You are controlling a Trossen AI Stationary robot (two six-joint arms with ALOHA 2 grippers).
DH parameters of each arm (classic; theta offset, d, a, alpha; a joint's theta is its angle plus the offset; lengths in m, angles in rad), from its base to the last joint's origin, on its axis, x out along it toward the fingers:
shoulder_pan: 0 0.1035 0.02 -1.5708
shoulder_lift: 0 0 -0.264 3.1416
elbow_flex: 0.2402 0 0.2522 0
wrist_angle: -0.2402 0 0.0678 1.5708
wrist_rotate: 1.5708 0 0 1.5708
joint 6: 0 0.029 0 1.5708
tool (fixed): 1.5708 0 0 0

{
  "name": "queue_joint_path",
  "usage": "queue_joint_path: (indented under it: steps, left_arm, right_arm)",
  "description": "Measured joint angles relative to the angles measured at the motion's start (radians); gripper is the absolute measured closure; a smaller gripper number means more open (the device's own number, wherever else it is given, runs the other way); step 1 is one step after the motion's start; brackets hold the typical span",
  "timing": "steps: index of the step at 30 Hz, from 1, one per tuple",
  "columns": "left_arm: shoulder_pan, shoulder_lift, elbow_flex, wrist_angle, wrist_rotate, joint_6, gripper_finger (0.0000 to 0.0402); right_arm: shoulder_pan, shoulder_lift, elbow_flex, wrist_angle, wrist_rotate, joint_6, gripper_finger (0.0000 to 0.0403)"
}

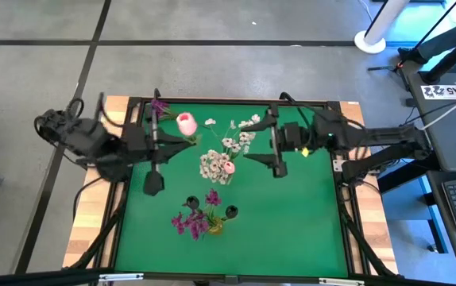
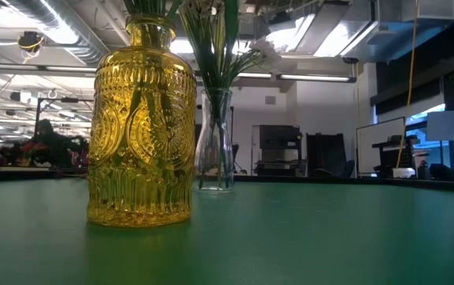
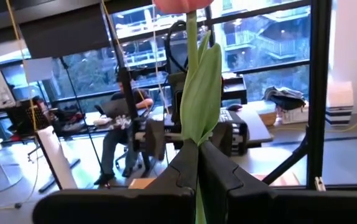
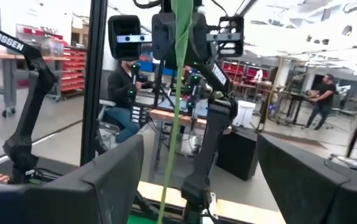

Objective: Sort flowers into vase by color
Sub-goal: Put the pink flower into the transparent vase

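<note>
The green table (image 1: pixel 291 214) is filling most of the high view, with its near right corner lying bare, while a dark frame is running along its edges. Both arms are reaching in from opposite sides over the far part of it.

The left gripper (image 1: pixel 171 137) is hanging near the far left edge, and in the left wrist view its fingers (image 3: pixel 178 171) are pressing together on the green stalk of a pink tulip (image 1: pixel 186 123); the bud is being cut off at that picture's edge, so only its base is showing there. The right gripper (image 1: pixel 277 148) is hovering just right of centre with its fingers (image 4: pixel 104 174) spread wide, and a thin green stalk is passing in front of them without touching either.

Near the table's middle, a clear glass vase (image 2: pixel 215 142) is holding white flowers (image 1: pixel 228 147) and one pink bud; from above the blossoms are hiding the vase itself. Closer to the near edge, a yellow glass vase (image 2: pixel 141 127) is carrying magenta flowers (image 1: pixel 192 218), whose heads are running out of the low view. The two vases are standing apart, with open green between them and around the yellow one.

Beyond the table, people are sitting and standing in the room, too blurred to make out further.
</note>
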Motion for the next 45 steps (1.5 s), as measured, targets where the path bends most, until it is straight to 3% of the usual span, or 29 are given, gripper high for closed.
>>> queue_joint_path:
  steps: [8, 13, 21, 30, 35, 45]
  left_arm:
    - [0.165, 0.050, 0.000, 0.003, 0.190, -0.086, 0.0401]
    - [0.231, 0.085, 0.000, 0.026, 0.265, -0.133, 0.0401]
    - [0.280, 0.124, 0.000, 0.110, 0.349, -0.140, 0.0401]
    - [0.307, 0.170, -0.001, 0.134, 0.395, -0.140, 0.0401]
    - [0.310, 0.178, -0.001, 0.132, 0.395, -0.140, 0.0401]
    - [0.310, 0.179, -0.001, 0.111, 0.395, -0.154, 0.0401]
  right_arm:
    - [-0.090, 0.078, 0.000, 0.116, -0.141, 0.100, 0.0095]
    - [-0.096, 0.114, 0.000, 0.181, -0.165, 0.131, 0.0095]
    - [-0.094, 0.123, 0.000, 0.195, -0.254, 0.189, 0.0095]
    - [-0.094, 0.123, 0.000, 0.191, -0.264, 0.211, 0.0101]
    - [-0.094, 0.123, 0.000, 0.194, -0.282, 0.212, 0.0157]
    - [-0.094, 0.123, 0.000, 0.193, -0.285, 0.220, 0.0334]
